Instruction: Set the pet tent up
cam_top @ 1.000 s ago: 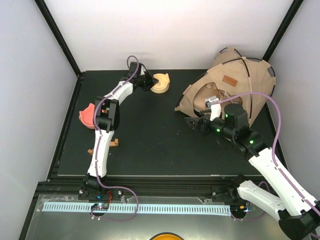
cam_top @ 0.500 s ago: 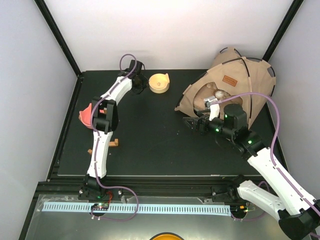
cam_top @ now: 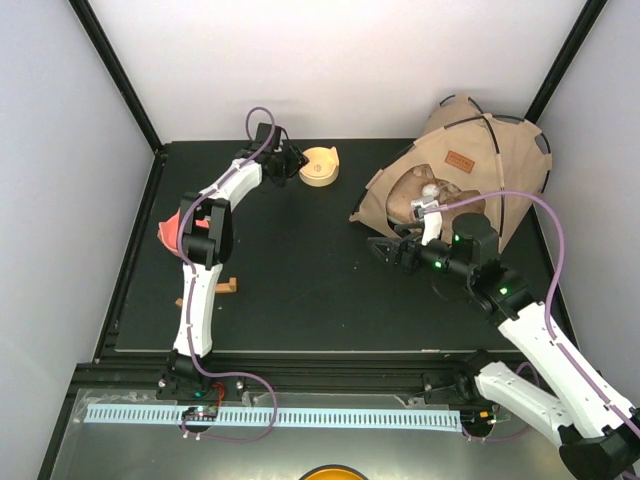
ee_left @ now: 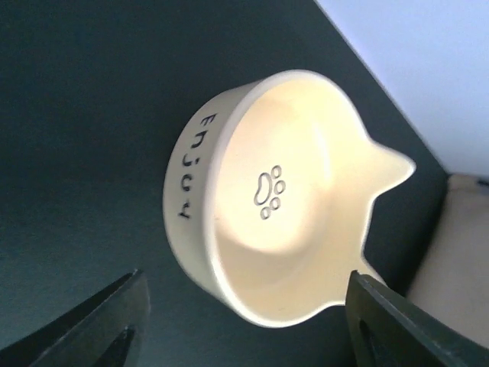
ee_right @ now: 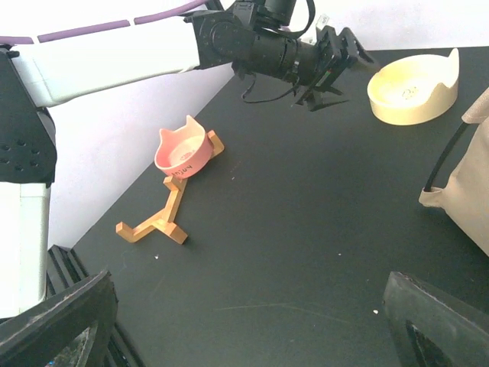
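Observation:
The pet tent (cam_top: pixel 470 170) stands at the back right, tan canvas on thin black poles, with a brown label patch and a rounded opening facing the table's middle. Its tan edge and a black pole (ee_right: pixel 467 180) show at the right of the right wrist view. My right gripper (cam_top: pixel 384 248) hovers open just in front of the tent's opening and points left, with nothing between its fingers (ee_right: pixel 61 321). My left gripper (cam_top: pixel 288 162) is open at the back, just left of a cream cat-ear bowl (ee_left: pixel 275 199). Its fingers (ee_left: pixel 114 313) flank the bowl's near rim without touching it.
The cream bowl (cam_top: pixel 321 166) sits at the back centre. A pink cat-ear bowl (ee_right: pixel 182 149) rests on one end of a wooden stand (ee_right: pixel 164 214) by the left edge. White walls and black frame posts close in the black table (cam_top: pixel 300 290).
My left gripper was shut against the cream bowl, drew back to the left, then came back beside it with its jaws open. My right gripper stayed in front of the tent.

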Robot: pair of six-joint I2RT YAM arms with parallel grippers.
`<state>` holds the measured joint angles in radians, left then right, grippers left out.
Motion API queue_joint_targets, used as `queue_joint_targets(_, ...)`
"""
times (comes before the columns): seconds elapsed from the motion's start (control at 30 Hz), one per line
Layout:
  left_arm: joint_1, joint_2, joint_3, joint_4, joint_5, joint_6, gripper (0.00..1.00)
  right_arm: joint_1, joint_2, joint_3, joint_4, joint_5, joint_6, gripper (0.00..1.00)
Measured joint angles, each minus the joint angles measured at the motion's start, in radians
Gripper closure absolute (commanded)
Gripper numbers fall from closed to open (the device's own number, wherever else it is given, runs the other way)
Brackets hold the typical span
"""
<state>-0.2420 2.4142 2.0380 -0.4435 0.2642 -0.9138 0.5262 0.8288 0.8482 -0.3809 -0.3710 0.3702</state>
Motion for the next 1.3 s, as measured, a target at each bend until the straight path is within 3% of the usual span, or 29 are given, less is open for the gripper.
queue_joint_targets(0.17, 0.001, 0.011, 0.037, 0.016, 0.015, -0.039, 0.33, 0.0, -0.021, 0.0, -0.002, 0.001, 0.002, 0.02)
queue_joint_targets(0.3, 0.001, 0.093, 0.23, -0.06, 0.006, -0.042, 0.34, 0.0, -0.026, 0.0, -0.003, 0.001, 0.002, 0.02)
queue_joint_targets(0.37, -0.003, 0.123, 0.297, -0.093, -0.023, -0.031, 0.46, 0.0, -0.026, 0.0, -0.003, 0.001, 0.003, 0.02)
queue_joint_targets(0.4, -0.005, 0.13, 0.309, -0.107, -0.043, -0.023, 0.48, 0.0, -0.026, 0.0, -0.002, 0.0, 0.003, 0.02)
queue_joint_targets(0.7, -0.015, 0.216, 0.401, -0.234, -0.092, 0.033, 0.39, 0.0, -0.026, 0.0, 0.0, -0.014, 0.019, 0.02)
queue_joint_targets(1.03, -0.003, 0.22, 0.409, -0.358, -0.045, 0.17, 0.42, 0.0, -0.032, -0.004, 0.008, -0.038, 0.036, 0.02)
queue_joint_targets(1.3, 0.005, 0.269, 0.478, -0.405, -0.013, 0.293, 0.52, 0.0, -0.04, -0.007, 0.024, -0.062, 0.06, 0.02)
